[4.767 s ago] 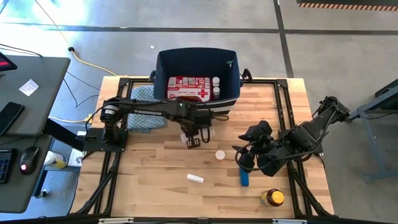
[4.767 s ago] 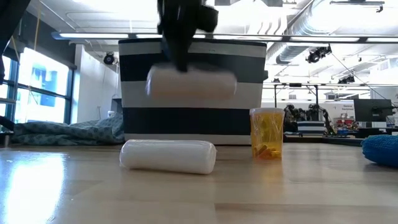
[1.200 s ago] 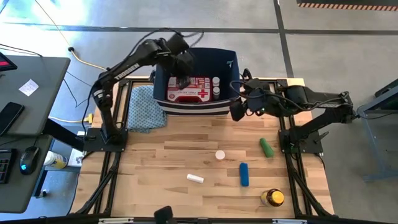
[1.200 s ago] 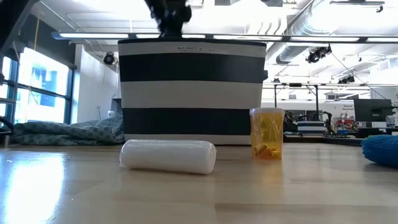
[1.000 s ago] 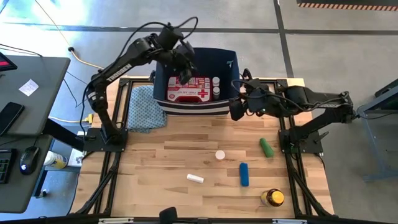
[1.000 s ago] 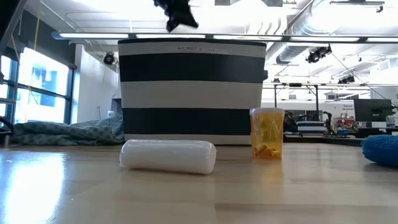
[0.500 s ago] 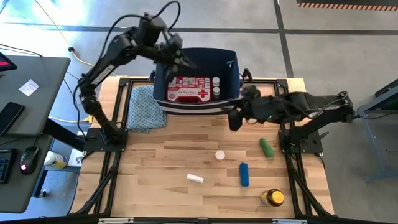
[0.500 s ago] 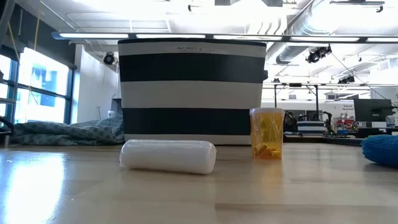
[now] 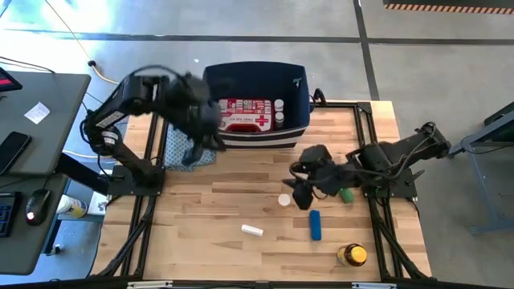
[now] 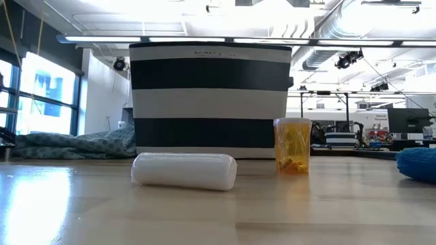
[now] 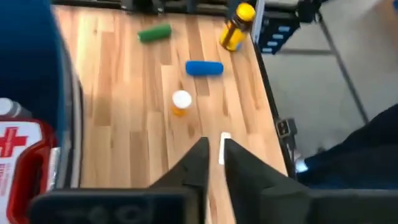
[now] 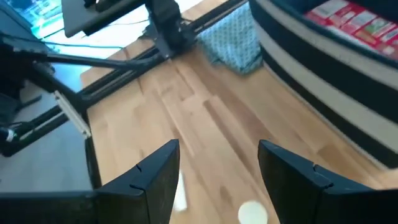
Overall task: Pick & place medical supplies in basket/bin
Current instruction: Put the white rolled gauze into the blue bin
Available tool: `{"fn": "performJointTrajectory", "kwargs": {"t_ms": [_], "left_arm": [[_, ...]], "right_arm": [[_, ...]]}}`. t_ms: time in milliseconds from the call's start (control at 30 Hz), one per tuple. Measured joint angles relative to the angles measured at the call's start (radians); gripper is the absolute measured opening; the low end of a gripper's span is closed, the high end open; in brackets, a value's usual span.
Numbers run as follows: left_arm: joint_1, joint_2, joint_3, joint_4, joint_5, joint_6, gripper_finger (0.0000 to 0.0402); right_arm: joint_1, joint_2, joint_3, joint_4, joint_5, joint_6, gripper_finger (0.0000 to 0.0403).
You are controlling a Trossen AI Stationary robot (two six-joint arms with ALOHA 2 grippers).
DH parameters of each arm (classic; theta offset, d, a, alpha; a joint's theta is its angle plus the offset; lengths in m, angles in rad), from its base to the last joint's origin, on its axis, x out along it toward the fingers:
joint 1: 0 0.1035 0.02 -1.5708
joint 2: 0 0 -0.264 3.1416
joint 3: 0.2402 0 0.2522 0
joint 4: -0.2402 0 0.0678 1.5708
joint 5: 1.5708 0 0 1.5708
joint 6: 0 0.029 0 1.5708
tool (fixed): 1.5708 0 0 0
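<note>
The navy bin (image 9: 255,80) stands at the table's far edge, striped in the low view (image 10: 211,99). In it lie the red first-aid kit (image 9: 243,115) and white bottles (image 9: 279,112). On the table lie a white-capped orange vial (image 9: 283,199), a green cylinder (image 9: 345,193), a blue cylinder (image 9: 315,225), a white tube (image 9: 252,230) and a yellow-capped amber bottle (image 9: 351,255). My left gripper (image 9: 209,135), blurred, hangs slightly open by the bin's left near corner. My right gripper (image 9: 299,195) is open (image 12: 217,174), just right of the vial (image 12: 252,211).
The blue-green cloth (image 9: 186,152) lies left of the bin, under my left arm. The low view shows the tube (image 10: 184,170) and the vial (image 10: 293,145) in front of the bin. Bare wood lies on the table's near left.
My left arm has swung out from above the bin, toward the left and near side, and now hangs by the bin's left near corner over the cloth. My right gripper has moved from beside the bin's right wall toward the near edge and the vial.
</note>
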Motion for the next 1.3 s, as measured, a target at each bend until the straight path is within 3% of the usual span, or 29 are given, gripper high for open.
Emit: {"fn": "performJointTrajectory", "kwargs": {"t_ms": [200, 333, 633, 833, 1033, 1133, 1300], "left_arm": [[-0.201, 0.076, -0.001, 0.033, -0.161, -0.035, 0.0155], [-0.266, 0.156, 0.0, 0.1, -0.157, -0.063, 0.0184], [-0.371, 0.352, -0.011, 0.031, -0.176, -0.049, 0.0176], [-0.386, 0.346, -0.253, 0.188, -0.119, -0.038, 0.0132], [-0.394, 0.311, -0.461, 0.522, -0.065, -0.073, 0.0099], [-0.413, 0.33, -0.533, 0.579, -0.019, -0.029, 0.0097], [-0.427, 0.339, -0.641, 0.649, -0.096, -0.02, 0.013]], "right_arm": [[0.128, -0.007, 0.0, -0.138, 0.139, 0.207, 0.0208], [0.202, -0.008, 0.0, -0.171, 0.235, 0.312, 0.0208], [0.281, -0.008, 0.0, -0.173, 0.257, 0.399, 0.0208], [0.316, -0.008, 0.0, -0.163, 0.266, 0.415, 0.0208], [0.331, -0.031, 0.0, -0.168, 0.271, 0.401, 0.0208], [0.331, -0.062, 0.0, -0.177, 0.277, 0.39, 0.0208], [0.328, -0.108, 0.0, -0.179, 0.305, 0.36, 0.0208]]}}
